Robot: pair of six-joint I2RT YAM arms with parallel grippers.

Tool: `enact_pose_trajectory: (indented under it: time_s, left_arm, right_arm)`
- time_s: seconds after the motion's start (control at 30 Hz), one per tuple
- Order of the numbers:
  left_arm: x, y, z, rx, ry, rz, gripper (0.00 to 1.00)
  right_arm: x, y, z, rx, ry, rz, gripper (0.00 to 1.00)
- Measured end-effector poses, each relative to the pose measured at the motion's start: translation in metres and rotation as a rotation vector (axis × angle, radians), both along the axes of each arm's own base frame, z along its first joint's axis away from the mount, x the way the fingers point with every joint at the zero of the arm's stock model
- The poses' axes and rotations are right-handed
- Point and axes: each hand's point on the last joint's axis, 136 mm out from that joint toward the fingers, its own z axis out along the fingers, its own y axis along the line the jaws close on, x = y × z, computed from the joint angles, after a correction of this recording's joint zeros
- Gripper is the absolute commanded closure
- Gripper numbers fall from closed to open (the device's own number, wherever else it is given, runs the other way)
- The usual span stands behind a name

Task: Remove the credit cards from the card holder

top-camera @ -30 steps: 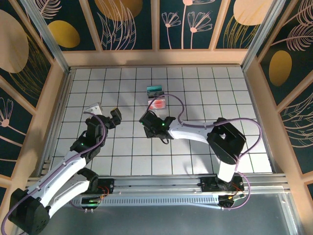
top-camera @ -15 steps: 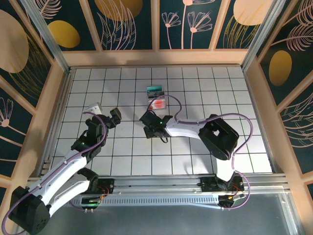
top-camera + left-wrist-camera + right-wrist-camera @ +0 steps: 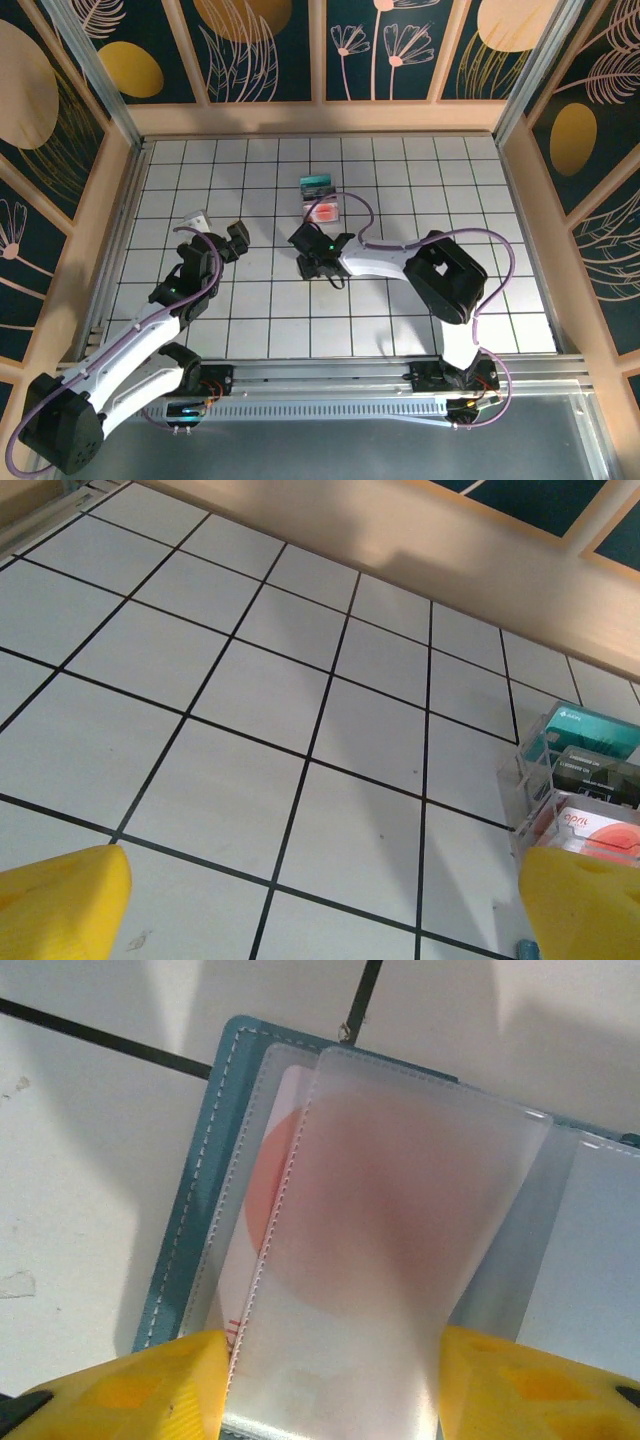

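Note:
In the right wrist view the slate-blue card holder [image 3: 200,1180] lies open on the tiles. My right gripper [image 3: 330,1385] has its yellow fingers [image 3: 130,1385] pressed on both long edges of a frosted sleeve [image 3: 380,1220] of the holder. A whitish-pink credit card [image 3: 262,1195] with a red round mark sits in the sleeve beneath. From above, the right gripper [image 3: 312,250] covers the holder. A teal card [image 3: 318,185] and a whitish-pink card [image 3: 323,212] lie just behind it. My left gripper [image 3: 215,228] stands open to the left, well apart.
The left wrist view has bare tiles between its fingertips [image 3: 60,905], with the teal card [image 3: 585,735] and red-marked card [image 3: 595,830] at the right edge. A low wooden wall [image 3: 320,118] rings the tiled table. The right arm's cable [image 3: 372,225] loops near the cards.
The right arm has folded in and its gripper has come down onto the holder. The left arm has barely moved.

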Motion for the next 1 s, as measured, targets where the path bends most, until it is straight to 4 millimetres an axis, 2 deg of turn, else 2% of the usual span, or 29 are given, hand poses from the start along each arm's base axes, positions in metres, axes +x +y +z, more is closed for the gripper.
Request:
enact_pose_trajectory:
  time_s: [0.23,0.33,0.5,0.67,0.83,1.0]
  left_arm:
    - [0.000,-0.002,-0.001,0.004,0.005,-0.015,0.01]
    - [0.000,-0.005,-0.001,0.006,0.008,-0.032,0.01]
    - [0.000,-0.007,0.000,0.012,0.008,-0.046,0.01]
    - [0.000,-0.007,0.000,0.015,0.007,-0.048,0.01]
    - [0.000,-0.007,0.000,0.016,0.007,-0.048,0.01]
    - [0.001,-0.007,0.001,0.021,0.006,-0.051,0.01]
  right_arm:
    - [-0.002,-0.001,0.001,0.013,-0.001,0.003,0.62]
    - [-0.004,-0.002,0.004,0.020,0.003,0.006,0.60]
    - [-0.002,-0.007,0.009,0.002,-0.020,0.001,0.49]
    - [0.003,-0.011,0.015,-0.046,-0.052,-0.003,0.48]
    - [0.009,-0.005,0.025,-0.056,-0.097,-0.011,0.54]
    - [0.010,-0.012,0.025,-0.094,-0.114,-0.027,0.58]
